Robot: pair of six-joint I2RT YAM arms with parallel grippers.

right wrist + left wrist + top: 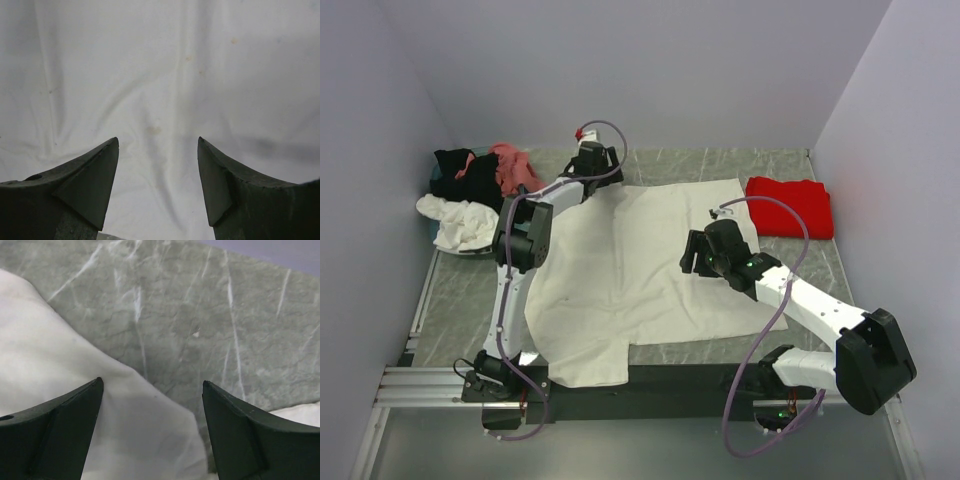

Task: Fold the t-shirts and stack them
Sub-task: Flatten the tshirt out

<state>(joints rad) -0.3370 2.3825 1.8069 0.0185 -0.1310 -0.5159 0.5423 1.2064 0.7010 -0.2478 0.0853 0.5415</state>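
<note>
A large cream t-shirt [620, 280] lies spread flat across the middle of the table. A folded red t-shirt [790, 205] lies at the back right. My left gripper [588, 160] is open at the cream shirt's back left edge; the left wrist view shows its jaws apart over a corner of the cream cloth [60, 370] and bare table [200, 315]. My right gripper [692, 258] is open and empty just above the cream shirt's right half, with only cream cloth [160, 75] between its jaws.
A heap of black [460, 175], pink [512, 165] and white [460, 222] shirts lies at the back left, on a container. Grey walls close the back and sides. A metal rail [420, 385] runs along the near edge.
</note>
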